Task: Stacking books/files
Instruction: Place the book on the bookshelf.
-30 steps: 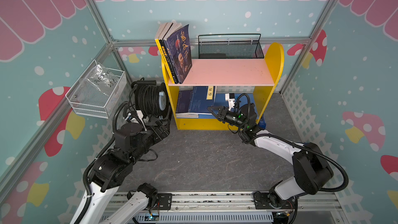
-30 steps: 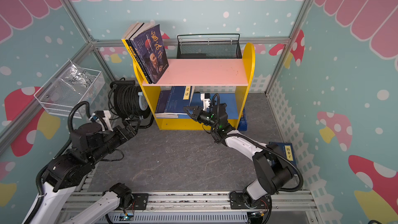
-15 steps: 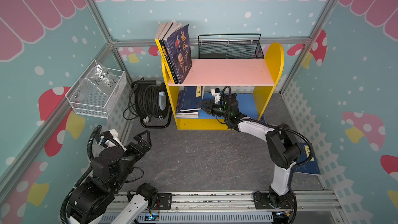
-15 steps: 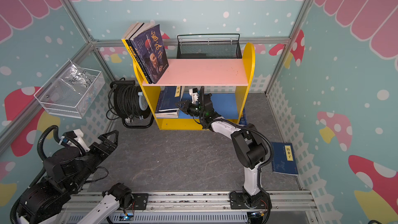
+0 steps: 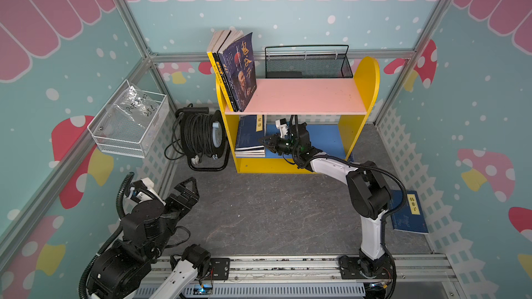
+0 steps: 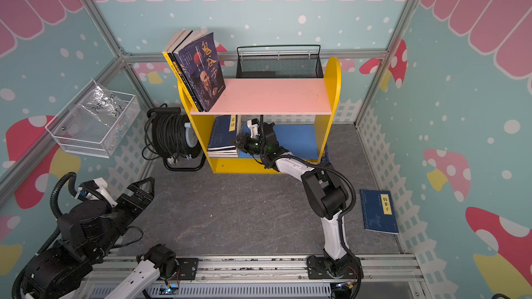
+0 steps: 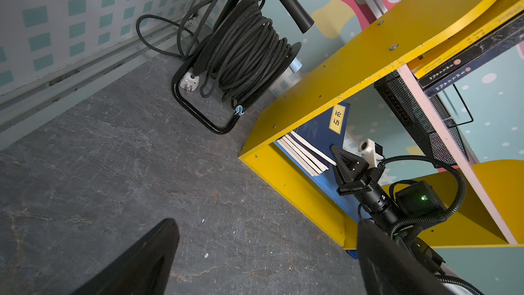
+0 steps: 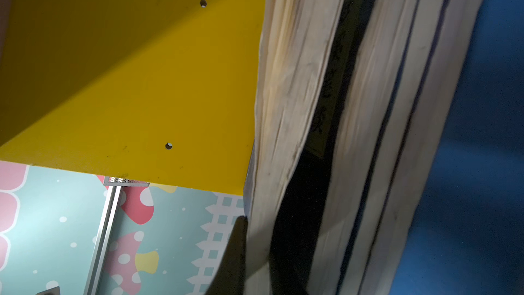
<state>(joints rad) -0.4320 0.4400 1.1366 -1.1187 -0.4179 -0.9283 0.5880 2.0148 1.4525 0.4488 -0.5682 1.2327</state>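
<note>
A stack of thin navy books (image 5: pixel 250 139) (image 6: pixel 223 136) lies flat at the left end of the yellow shelf's (image 5: pixel 367 81) lower level. My right gripper (image 5: pixel 262 141) (image 6: pixel 233 141) reaches in there, shut on the page edge of the stack's top book (image 8: pixel 279 80); pale pages sit between its fingers (image 8: pixel 235 251). Three thicker books, a purple one (image 5: pixel 241 73) in front, lean upright at the left end of the pink top board. Another navy book (image 5: pixel 408 211) lies on the floor at right. My left gripper (image 5: pixel 194 188) (image 7: pixel 268 231) hangs open and empty over the floor at front left.
A black cable reel (image 5: pixel 200 136) stands left of the shelf. A black mesh basket (image 5: pixel 308 63) hangs on the back wall behind the shelf. A white wire basket (image 5: pixel 129 122) hangs on the left wall. Grey floor (image 5: pixel 267 211) lies in front of the shelf.
My left arm has pulled back from beside the shelf to the front left. The right gripper has slid leftward along the lower level to the stack, its elbow rising.
</note>
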